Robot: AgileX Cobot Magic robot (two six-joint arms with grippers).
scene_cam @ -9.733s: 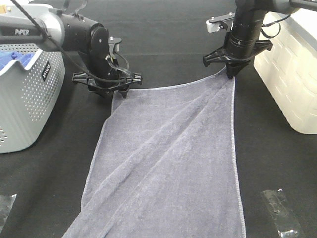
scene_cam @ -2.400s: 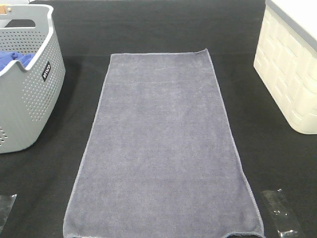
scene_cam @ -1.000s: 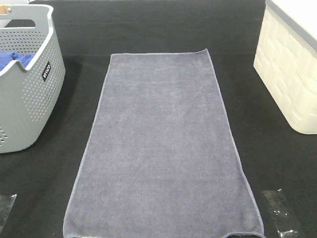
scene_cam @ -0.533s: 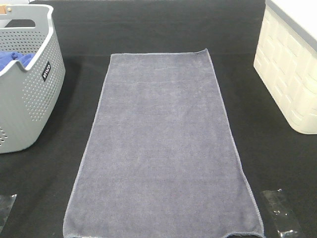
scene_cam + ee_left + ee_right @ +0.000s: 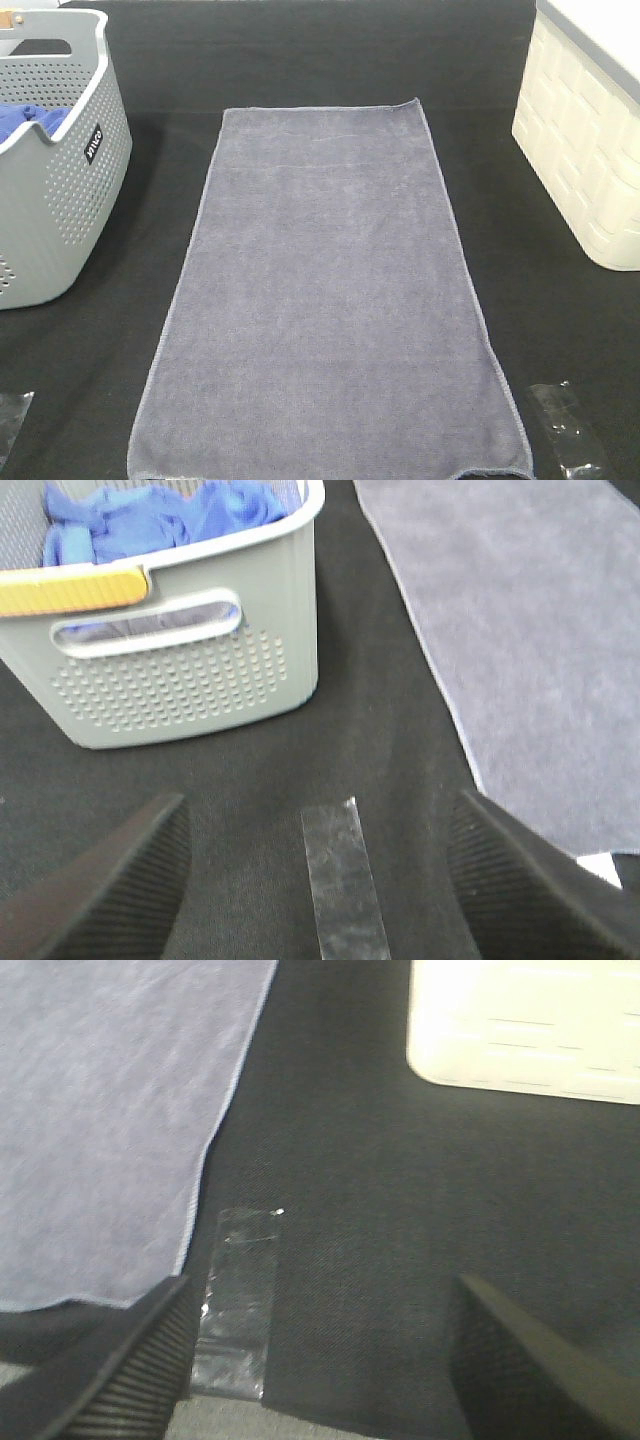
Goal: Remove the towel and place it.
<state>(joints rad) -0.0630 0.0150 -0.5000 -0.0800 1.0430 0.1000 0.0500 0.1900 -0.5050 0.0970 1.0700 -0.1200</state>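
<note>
Exterior high view: lavender-grey microfibre towel (image 5: pixel 330 300) spread flat and lengthwise on black table cloth (image 5: pixel 330 60), hem square, no folds; judged already placed. Grey perforated basket (image 5: pixel 55 170) on left-arm side, holding blue cloth (image 5: pixel 25 120); cream woven-pattern bin (image 5: pixel 585 140) on right-arm side. Clear tape strips near lower corners (image 5: pixel 565 440), apparently position markers. Neither gripper in frame; arms judged pulled back to leave towel undisturbed.

Left wrist view: left gripper (image 5: pixel 320 880) spread wide, holding nothing, ribbed fingers (image 5: pixel 110 890) either side of clear tape strip (image 5: pixel 345 890) directly ahead. Grey basket (image 5: pixel 190 670) beyond and toward left finger, orange-yellow handle pad (image 5: pixel 70 590) and blue cloth (image 5: pixel 150 520) visible inside; pad only partly seen from above. Towel (image 5: pixel 520 630) ahead toward right finger, well apart from both fingers.

Right wrist view: right gripper (image 5: pixel 320 1360) likewise wide and empty. Towel (image 5: pixel 110 1110) ahead beyond left finger (image 5: pixel 120 1370), its corner just beside second tape strip (image 5: pixel 240 1300). Cream bin (image 5: pixel 525 1020) farther ahead toward right finger. Table edge glimpsed near the fingers, absent from overhead view.
</note>
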